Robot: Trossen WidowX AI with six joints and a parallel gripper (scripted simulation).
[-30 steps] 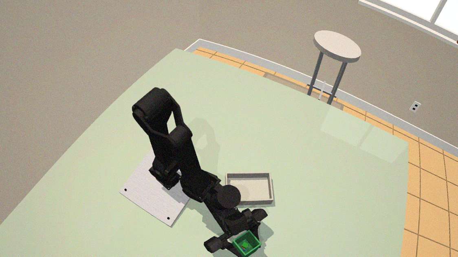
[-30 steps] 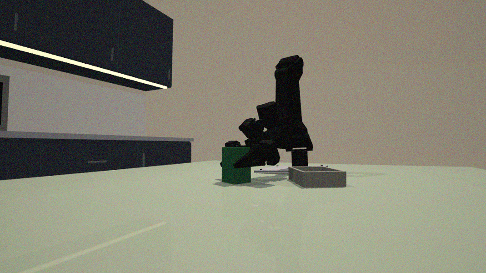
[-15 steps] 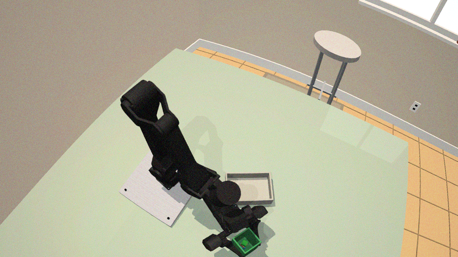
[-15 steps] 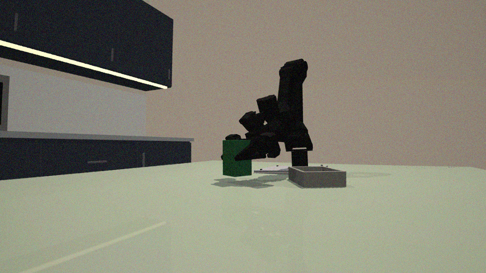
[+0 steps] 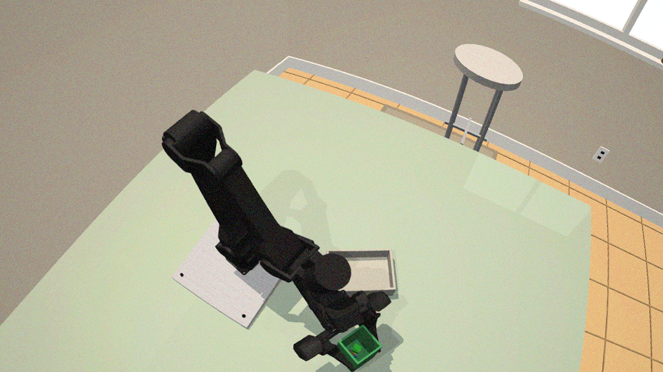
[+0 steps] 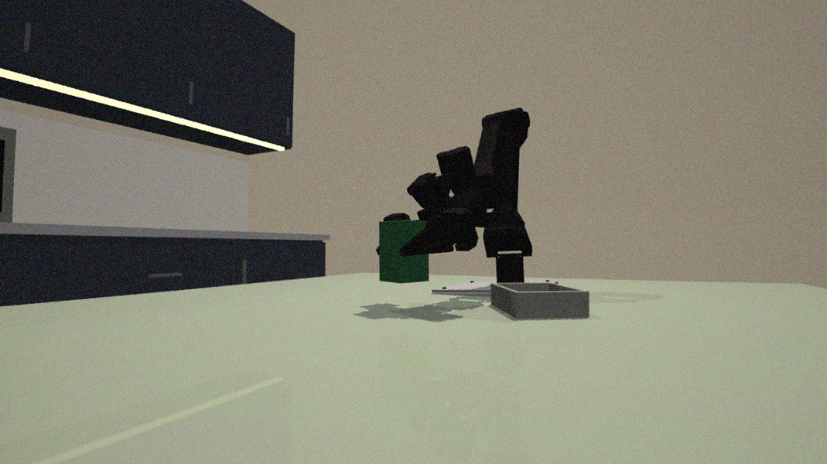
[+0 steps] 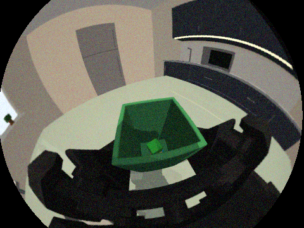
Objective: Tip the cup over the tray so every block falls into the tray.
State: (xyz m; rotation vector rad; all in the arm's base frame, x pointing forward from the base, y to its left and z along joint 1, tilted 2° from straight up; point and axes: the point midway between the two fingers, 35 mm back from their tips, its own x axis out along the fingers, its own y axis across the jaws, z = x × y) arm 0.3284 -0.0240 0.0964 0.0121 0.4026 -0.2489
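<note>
Inside the green cup (image 5: 351, 356) (image 6: 395, 263) (image 7: 144, 126), one bright green block (image 5: 357, 348) (image 7: 154, 146) showed plainly, but the bits of other colours beside it were too small to make out, and the arm (image 5: 248, 204) (image 6: 501, 164) hid the left end of the tray (image 5: 393, 274) (image 6: 550, 305) from above. The cup stood upright in the air above the table (image 5: 473, 302) (image 6: 287, 439) (image 7: 95, 117), its mouth up and its long axis near vertical, to the left of the tray in the exterior view, with the gripper (image 5: 359, 347) (image 6: 403, 253) (image 7: 151, 126) clamped on its sides.
</note>
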